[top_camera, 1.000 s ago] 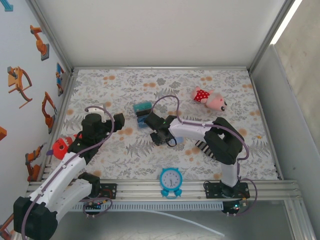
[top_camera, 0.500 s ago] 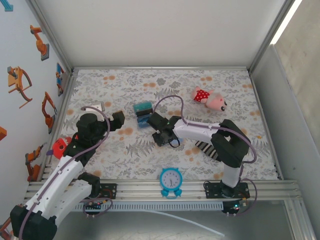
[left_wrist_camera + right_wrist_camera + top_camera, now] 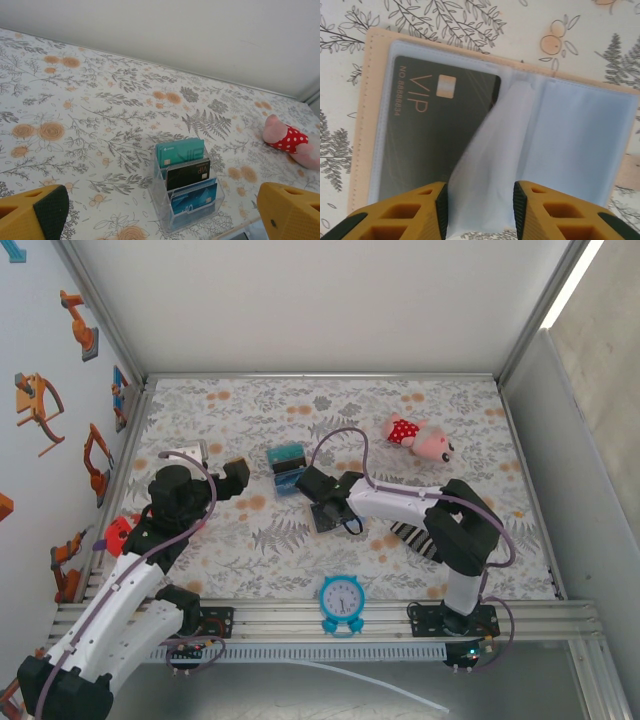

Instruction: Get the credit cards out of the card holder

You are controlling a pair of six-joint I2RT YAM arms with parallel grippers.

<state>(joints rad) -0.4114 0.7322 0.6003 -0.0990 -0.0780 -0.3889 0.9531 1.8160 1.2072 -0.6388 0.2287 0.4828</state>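
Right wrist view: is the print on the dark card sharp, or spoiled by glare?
Right wrist view: sharp, the dark card shows its VIP print clearly, with only a faint sheen. Left wrist view: even light, soft shadows.

The top camera looks steeply down from above and behind the arm bases (image 3: 455,620), taking in the whole desk (image 3: 450,410). The left wrist camera sits low, facing across the desk toward the back wall (image 3: 200,35); its card stand (image 3: 190,221) and pig (image 3: 290,142) also lie in the top view. The right wrist camera points straight down, very close over the open card holder (image 3: 580,135).
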